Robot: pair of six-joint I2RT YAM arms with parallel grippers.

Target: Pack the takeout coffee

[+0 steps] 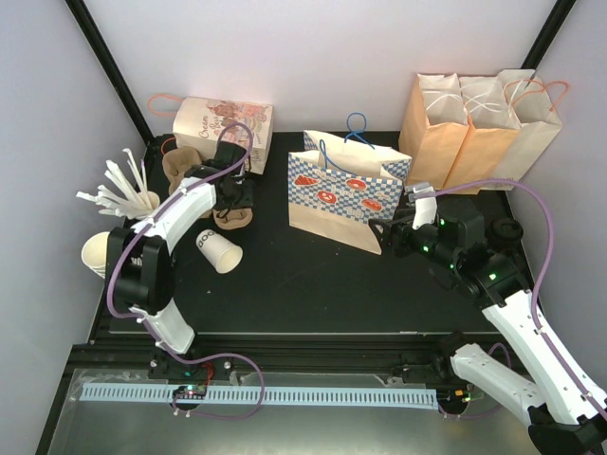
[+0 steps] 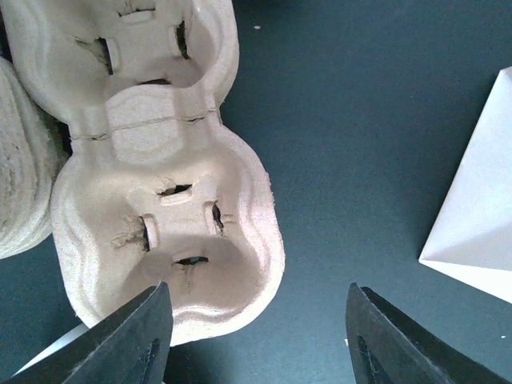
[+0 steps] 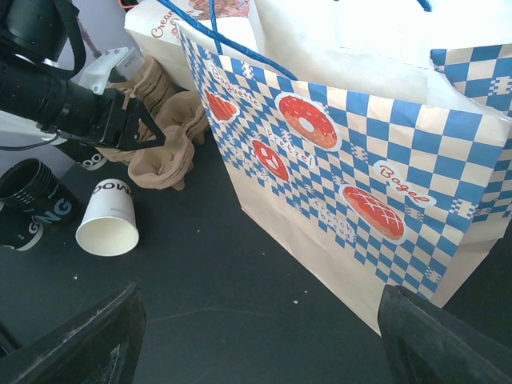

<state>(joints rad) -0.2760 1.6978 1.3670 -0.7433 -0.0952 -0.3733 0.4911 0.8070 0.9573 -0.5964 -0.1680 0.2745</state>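
Arms stand bolted at the near edge of the black desk (image 1: 313, 284). On the near left, a white paper cup (image 1: 218, 252) with black printing lies on its side, lidless, its open mouth toward the front; the right wrist view shows the same cup with dark cups lying just beside it to its left. No lidded cup can be made out clearly in these views. Left of it, at the desk's edge, sits a stack of plain white cups (image 1: 96, 254), and just behind that a holder of white sticks (image 1: 123, 190).

On the right, the right gripper (image 1: 389, 234) hovers close to the near face of the blue-checked paper bag (image 1: 346, 194), its fingers (image 3: 76, 340) spread wide and holding nothing.

Farther in on the left, the left gripper (image 1: 233, 205) hangs over a brown pulp cup carrier (image 2: 168, 232); its fingers (image 2: 132, 340) stand apart, one over the carrier's near edge, gripping nothing. More carriers (image 1: 176, 169) are piled just behind.

At the back left lies a cream printed bag (image 1: 223, 123) with orange handles. At the back right, three plain tan paper bags (image 1: 474, 123) stand side by side against the wall.
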